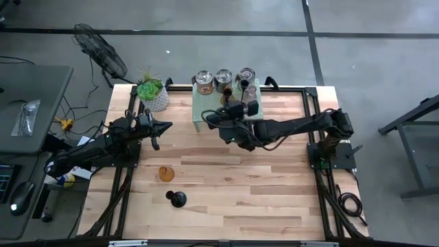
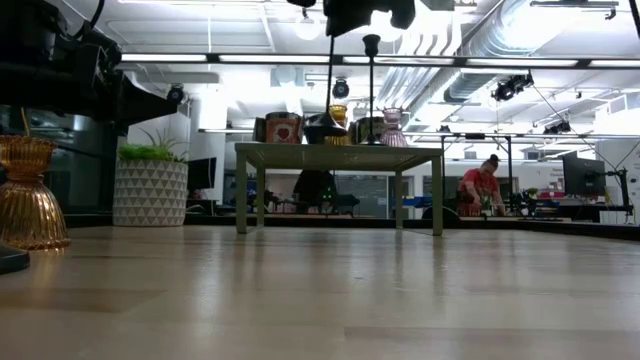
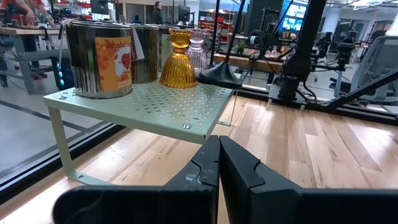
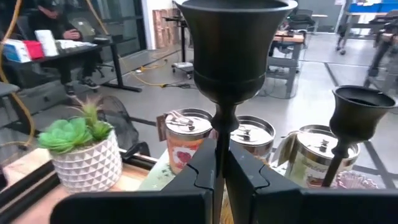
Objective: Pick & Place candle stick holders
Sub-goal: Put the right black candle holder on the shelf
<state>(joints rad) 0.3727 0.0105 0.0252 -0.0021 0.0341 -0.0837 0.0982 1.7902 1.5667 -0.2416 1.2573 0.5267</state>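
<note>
My right gripper [image 4: 219, 168] is shut on a black stemmed candle stick holder [image 4: 233, 43], above the pale green shelf [image 1: 203, 108] at the table's far side. On the shelf stand three silver lidded candle tins, an amber glass holder [image 3: 177, 60], a pale pink one [image 3: 198, 53] and another black holder [image 4: 359, 118]. A second amber holder [image 1: 166, 173] and a black one [image 1: 177, 199] stand on their bases on the bare wood nearer the front. My left gripper [image 1: 167, 126] waits shut at the left, pointing level toward the shelf. My right gripper pinches the black holder's thin stem [image 4: 219, 134] just under its cup, between the two fingers. The fingers come nearly level from the table's right side and lie across the stem. The holder stands upright. Its base is close to the shelf top, but whether it rests on the shelf cannot be told.
A white pot with a green plant [image 1: 152, 95] stands at the far left corner beside the shelf. Black frame rails [image 1: 312, 116] run along the table's sides. Bare wood lies open in the middle and front right. A person [image 2: 482, 185] works in the room beyond.
</note>
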